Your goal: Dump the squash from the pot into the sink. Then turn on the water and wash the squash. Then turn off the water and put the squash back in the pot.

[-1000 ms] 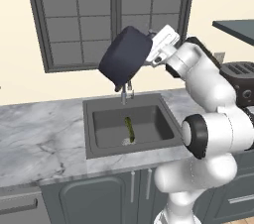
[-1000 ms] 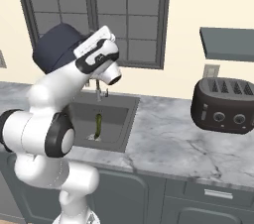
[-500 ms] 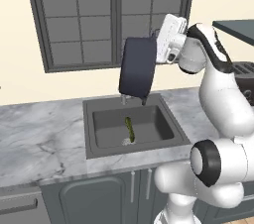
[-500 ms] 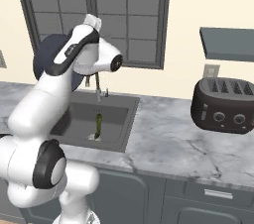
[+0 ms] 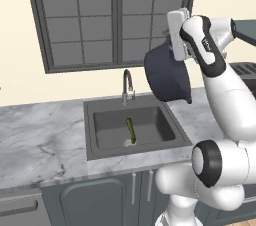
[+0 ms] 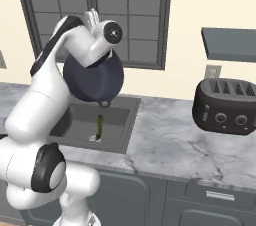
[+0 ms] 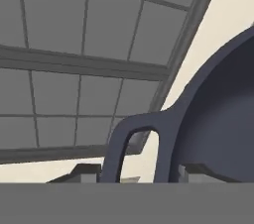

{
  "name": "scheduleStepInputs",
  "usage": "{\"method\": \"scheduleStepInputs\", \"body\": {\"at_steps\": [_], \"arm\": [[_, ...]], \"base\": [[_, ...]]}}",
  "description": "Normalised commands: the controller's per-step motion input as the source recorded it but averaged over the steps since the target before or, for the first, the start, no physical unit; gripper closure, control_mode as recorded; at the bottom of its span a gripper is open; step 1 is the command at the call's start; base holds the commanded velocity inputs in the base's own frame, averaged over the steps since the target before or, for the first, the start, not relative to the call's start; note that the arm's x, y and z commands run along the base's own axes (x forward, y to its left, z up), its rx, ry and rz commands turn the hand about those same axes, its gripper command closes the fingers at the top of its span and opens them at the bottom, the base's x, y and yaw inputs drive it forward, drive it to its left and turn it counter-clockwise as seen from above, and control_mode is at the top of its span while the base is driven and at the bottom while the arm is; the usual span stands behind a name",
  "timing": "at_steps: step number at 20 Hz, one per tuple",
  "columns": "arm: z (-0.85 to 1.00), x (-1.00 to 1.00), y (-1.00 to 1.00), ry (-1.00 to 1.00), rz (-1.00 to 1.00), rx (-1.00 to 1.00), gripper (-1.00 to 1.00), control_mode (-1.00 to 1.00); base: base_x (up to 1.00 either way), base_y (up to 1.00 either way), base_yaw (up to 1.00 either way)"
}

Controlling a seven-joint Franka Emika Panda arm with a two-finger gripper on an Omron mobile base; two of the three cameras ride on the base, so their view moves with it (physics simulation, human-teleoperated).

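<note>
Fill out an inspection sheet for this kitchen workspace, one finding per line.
Surface: grey marble counter, with the sink recessed into it.
Job's things: squash lies on the sink floor near the drain; pot is held in the air, tipped on its side, above the sink's right edge.
Clutter: black toaster on the counter right of the sink.
Grippers: gripper is closed on the pot at its side handle.
Cables: nothing seen.
Surroundings: faucet behind the basin, no water seen running; window above; grey cabinets below.
</note>
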Motion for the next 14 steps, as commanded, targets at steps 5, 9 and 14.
{"method": "scheduleStepInputs", "body": {"at_steps": [5, 9, 14], "arm": [[-0.58, -0.01, -0.81, 0.00, -0.13, -0.54, 1.00, -1.00], [-0.93, 0.00, -0.80, 0.00, -0.10, -0.47, 1.00, -1.00], [-0.87, 0.00, -0.69, 0.00, -0.03, -0.35, 1.00, -1.00]], "base": [[0.00, 0.00, 0.00], [0.00, 0.00, 0.00], [0.00, 0.00, 0.00]]}}
